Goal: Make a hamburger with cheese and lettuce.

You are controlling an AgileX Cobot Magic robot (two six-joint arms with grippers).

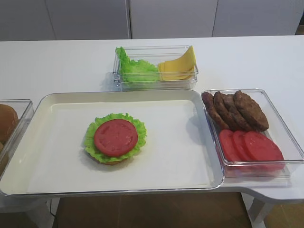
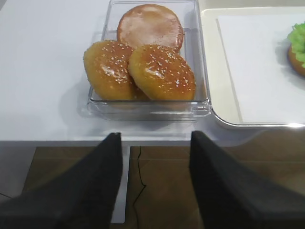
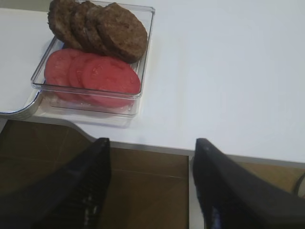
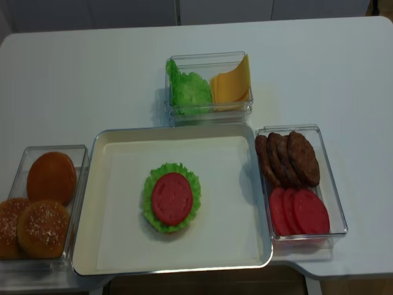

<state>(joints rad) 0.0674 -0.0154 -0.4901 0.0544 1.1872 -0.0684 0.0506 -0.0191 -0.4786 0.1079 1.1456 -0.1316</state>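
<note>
The hamburger (image 1: pixel 115 140) sits on the white tray (image 1: pixel 180 156), near its middle: a tan bun base, a frilly green leaf and a red tomato round (image 4: pixel 172 198) on top. Its edge shows in the left wrist view as hamburger (image 2: pixel 298 47). More lettuce (image 1: pixel 135 69) and the cheese (image 1: pixel 178 66) slices share a clear box at the back. My right gripper (image 3: pixel 150 143) hangs open over the floor, off the table's front edge. My left gripper (image 2: pixel 155 138) is open too, in front of the bun box. Neither gripper appears in the high views.
A clear box (image 1: pixel 280 137) right of the tray holds meat patties (image 1: pixel 235 110) and tomato slices (image 1: pixel 249 146). Another clear box (image 2: pixel 202 95) left of the tray holds sesame buns (image 2: pixel 162 71) and a plain bun (image 2: pixel 150 26). The table's front edge (image 3: pixel 228 152) runs just beyond both grippers.
</note>
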